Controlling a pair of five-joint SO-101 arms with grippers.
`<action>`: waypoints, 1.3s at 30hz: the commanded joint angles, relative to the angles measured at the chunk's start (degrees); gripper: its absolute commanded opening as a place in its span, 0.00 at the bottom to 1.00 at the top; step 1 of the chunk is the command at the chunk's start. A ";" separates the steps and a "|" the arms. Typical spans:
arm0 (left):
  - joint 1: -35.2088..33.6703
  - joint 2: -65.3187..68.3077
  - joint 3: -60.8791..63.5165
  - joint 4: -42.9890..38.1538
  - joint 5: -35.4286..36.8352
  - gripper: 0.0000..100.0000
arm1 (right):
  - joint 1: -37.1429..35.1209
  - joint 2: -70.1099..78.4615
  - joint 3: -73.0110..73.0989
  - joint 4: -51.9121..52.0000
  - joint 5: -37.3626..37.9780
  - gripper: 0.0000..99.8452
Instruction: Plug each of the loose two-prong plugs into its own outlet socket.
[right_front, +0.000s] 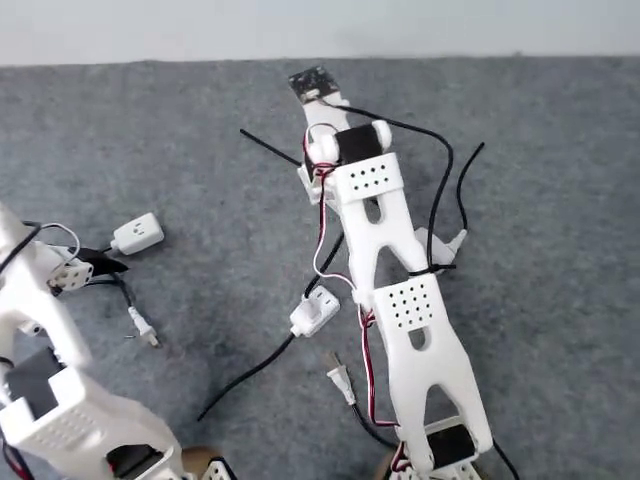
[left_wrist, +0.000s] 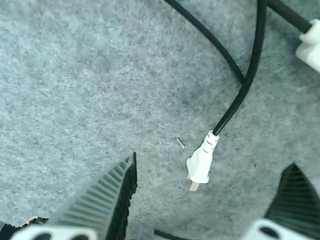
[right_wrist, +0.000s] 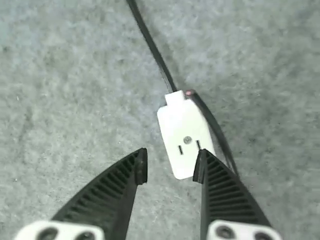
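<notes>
The left gripper (left_wrist: 214, 162) was held over the grey surface (left_wrist: 75, 75) with its jaws spread wide. A white two-prong plug (left_wrist: 200, 164) was seen lying flat between them, touched by neither. The plug's black cord (left_wrist: 244, 87) was curved away toward a white outlet socket (left_wrist: 311, 44) at the edge of the left wrist view. The right gripper (right_wrist: 171, 154) was held low with its jaws partly open and nothing gripped. A second outlet socket (right_wrist: 184, 134) was laid face up between them, close against one jaw, with its black cable (right_wrist: 150, 47) trailing off. In the high view a socket (right_front: 315, 312) and a loose plug (right_front: 342, 382) were seen beside the right arm (right_front: 400, 300), apart from each other. Whether that socket was the one between the right jaws could not be told.
</notes>
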 joint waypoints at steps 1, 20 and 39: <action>0.09 -0.53 -0.40 -0.18 0.97 0.41 | 0.66 -4.62 -2.90 1.80 -0.53 0.16; 13.63 -0.62 0.57 0.18 1.05 0.41 | -10.07 -1.80 -2.81 0.04 -0.18 0.16; 14.07 -1.14 -6.64 2.46 0.70 0.41 | -9.54 -5.58 -2.90 1.01 3.78 0.16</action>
